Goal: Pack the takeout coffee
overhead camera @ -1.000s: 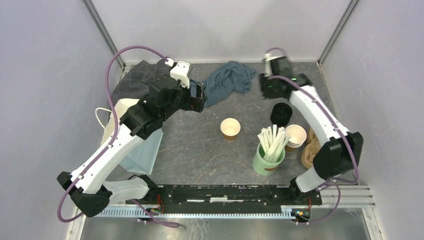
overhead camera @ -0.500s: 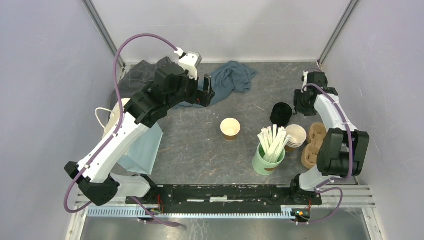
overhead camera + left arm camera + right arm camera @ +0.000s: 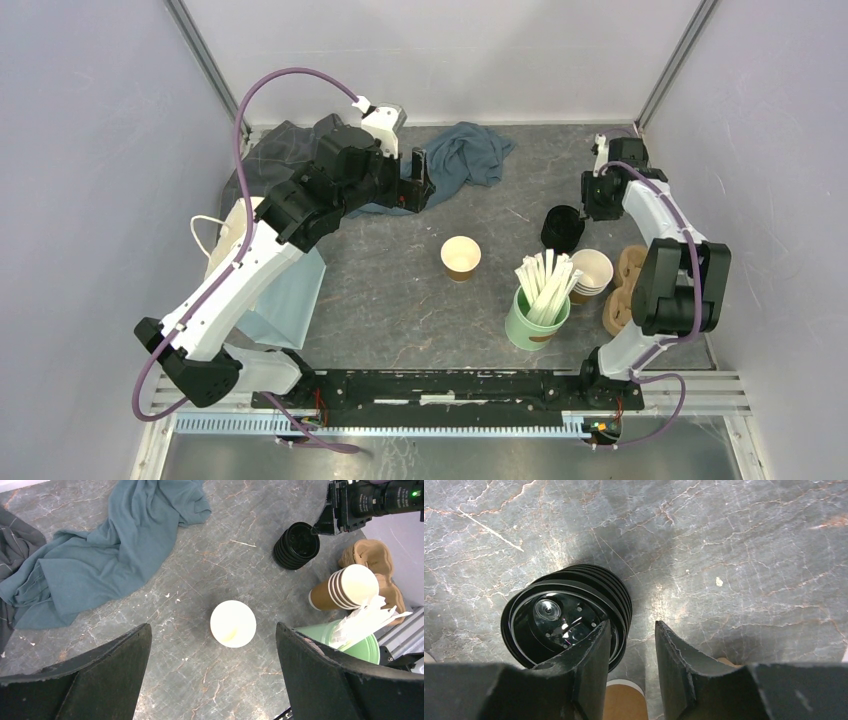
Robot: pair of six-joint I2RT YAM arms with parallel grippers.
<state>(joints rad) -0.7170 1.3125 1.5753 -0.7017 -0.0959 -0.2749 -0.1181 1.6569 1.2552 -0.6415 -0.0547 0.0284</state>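
Bright, even light, soft shadows; wrist-view edges perhaps blurred.

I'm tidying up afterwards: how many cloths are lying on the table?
2. A teal cloth lies crumpled at the far middle of the table; a dark grey cloth lies at the far left, partly under the left arm, which may hide more.

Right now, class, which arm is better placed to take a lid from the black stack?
Right. The right gripper hangs directly over the stack of black lids, straddling its rim. The left gripper, wide open, is held high to the left of and behind the lone cup, well away from the lids.
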